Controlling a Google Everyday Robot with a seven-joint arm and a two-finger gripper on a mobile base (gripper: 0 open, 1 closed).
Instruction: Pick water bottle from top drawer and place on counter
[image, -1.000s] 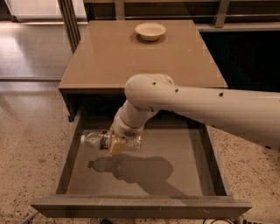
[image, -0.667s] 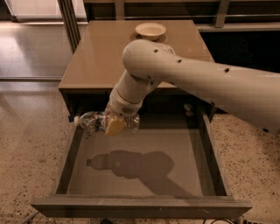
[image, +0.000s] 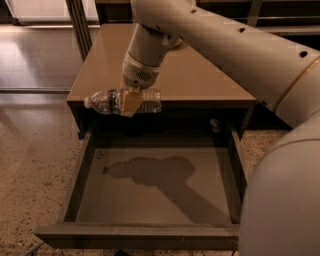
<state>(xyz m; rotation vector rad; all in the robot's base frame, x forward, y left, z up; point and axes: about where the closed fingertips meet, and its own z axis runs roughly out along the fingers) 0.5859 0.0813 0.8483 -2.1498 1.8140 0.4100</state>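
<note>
Over the front edge of the table (image: 210, 80), the gripper (image: 129, 105) is holding the water bottle (image: 102, 101) sideways, its fingers (image: 131, 99) clenching the bottle's middle above the open top drawer (image: 150, 205). Carrying it further inward and lowering gently before letting go is looking wisest, since the bottle may roll.

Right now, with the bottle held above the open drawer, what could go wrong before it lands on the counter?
1. The hand grips the water bottle sideways at its middle, so the thin plastic could slip or twist.
2. The bottle appears about level with the front edge of the counter; moving forward without rising might knock it.
3. Released lying sideways, it could roll off, perhaps back into the top drawer.
</note>
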